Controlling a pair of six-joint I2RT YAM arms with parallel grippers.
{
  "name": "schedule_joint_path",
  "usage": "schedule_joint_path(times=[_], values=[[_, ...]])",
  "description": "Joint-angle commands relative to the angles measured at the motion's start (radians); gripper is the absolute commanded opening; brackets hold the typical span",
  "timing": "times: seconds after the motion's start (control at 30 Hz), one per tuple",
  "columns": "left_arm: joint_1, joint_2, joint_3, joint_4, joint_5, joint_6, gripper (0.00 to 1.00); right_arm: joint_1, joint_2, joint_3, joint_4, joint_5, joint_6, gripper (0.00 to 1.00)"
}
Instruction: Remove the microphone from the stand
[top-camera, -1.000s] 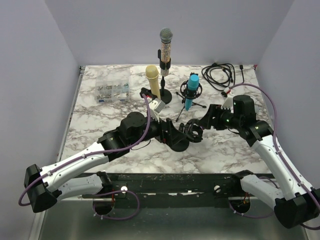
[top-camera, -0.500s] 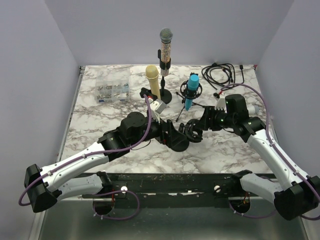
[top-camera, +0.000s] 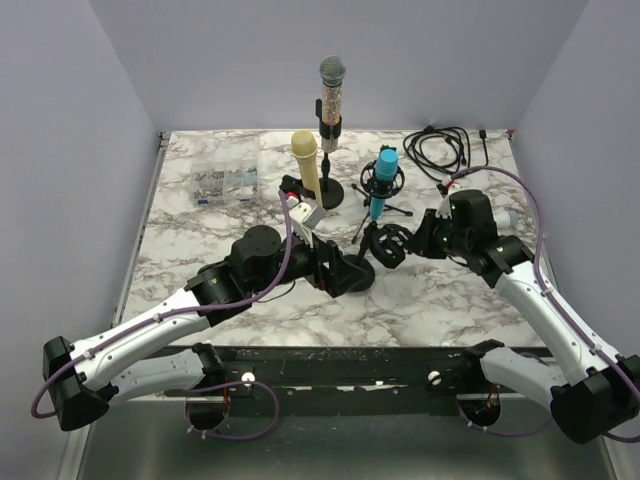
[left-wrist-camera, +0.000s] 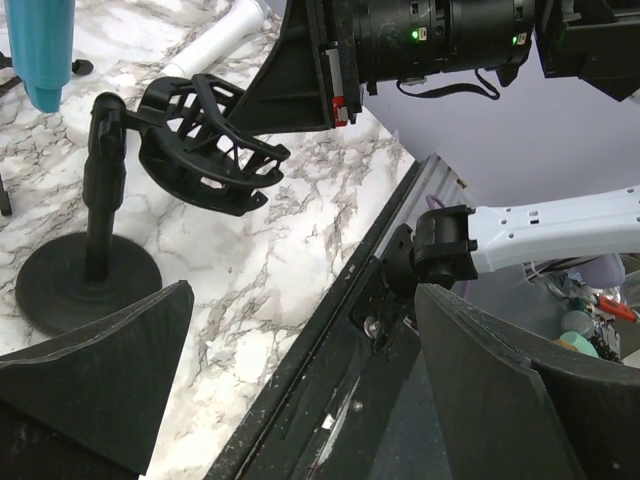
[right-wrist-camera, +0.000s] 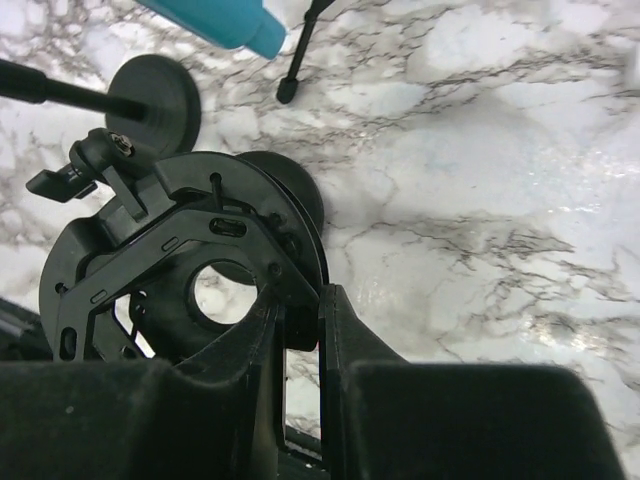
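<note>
An empty black shock mount sits on a short stand with a round base. My right gripper is shut on the mount's rim. My left gripper stands open well above the base, with nothing between its fingers. Three microphones stand behind. A blue microphone sits in its own mount on a tripod, a gold one is on a low stand, and a grey-headed one is on a tall stand.
A coiled black cable lies at the back right. A clear plastic parts box sits at the back left. The table's dark front rail runs along the near edge. A tripod leg reaches close to the shock mount.
My right gripper has moved down and shut on the shock mount's rim, and the mount now tilts farther from the near edge. My left arm has drawn back a little to the left.
</note>
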Motion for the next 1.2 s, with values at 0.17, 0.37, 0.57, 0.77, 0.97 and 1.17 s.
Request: schedule_joint_path(times=[0.17,0.37,0.57,0.77,0.97,1.17], values=[[0.009,-0.058,0.036,-0.036,-0.038,0.031,0.95,0.004,-0.113,0.071,-0.082,0.306,0.039,0.01],[0.013,-0.07,0.027,-0.033,-0.046,0.021,0.95,0.003,-0.148,0.103,-0.207,0.802,0.19,0.01],[0.014,-0.075,0.048,-0.063,-0.048,0.031,0.96,0.001,-0.074,0.144,-0.245,1.147,0.336,0.01],[0.016,-0.112,0.042,-0.093,-0.067,0.035,0.95,-0.023,-0.043,0.153,-0.237,1.199,0.405,0.01],[0.017,-0.129,0.027,-0.095,-0.07,0.037,0.96,-0.108,-0.049,0.131,-0.204,1.253,0.378,0.01],[0.017,-0.128,0.038,-0.097,-0.059,0.038,0.96,-0.274,-0.079,0.079,-0.14,1.208,0.339,0.01]])
